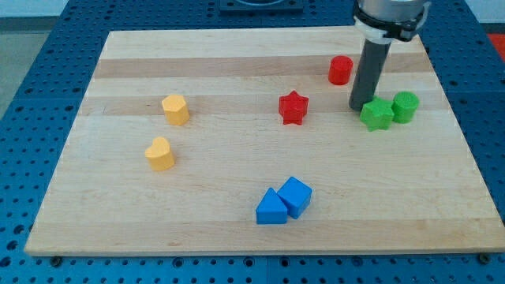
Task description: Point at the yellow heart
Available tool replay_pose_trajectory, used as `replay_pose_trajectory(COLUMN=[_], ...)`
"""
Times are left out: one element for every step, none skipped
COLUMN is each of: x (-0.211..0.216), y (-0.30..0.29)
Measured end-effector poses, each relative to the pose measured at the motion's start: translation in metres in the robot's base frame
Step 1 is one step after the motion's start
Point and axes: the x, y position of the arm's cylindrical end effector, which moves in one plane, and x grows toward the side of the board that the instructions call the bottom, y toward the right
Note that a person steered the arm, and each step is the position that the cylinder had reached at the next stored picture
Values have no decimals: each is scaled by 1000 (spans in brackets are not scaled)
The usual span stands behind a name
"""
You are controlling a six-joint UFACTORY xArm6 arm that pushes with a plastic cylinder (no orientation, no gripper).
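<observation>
The yellow heart [160, 154] lies at the view's left on the wooden board [118, 213]. A second yellow block, a hexagon [175, 109], sits just above it. My tip [357, 106] is far to the view's right, touching or almost touching the left side of the green star [377, 114], below the red cylinder [340, 70]. The tip is well apart from the yellow heart.
A green cylinder [405, 106] sits against the green star's right. A red star [293, 107] is in the middle top. A blue triangle [271, 208] and blue cube [295, 195] touch each other at the bottom middle.
</observation>
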Motion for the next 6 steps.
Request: replay_pose_trajectory(x=[0,0,1,10,29,58], y=[2,2,-11,-35,-59,-84])
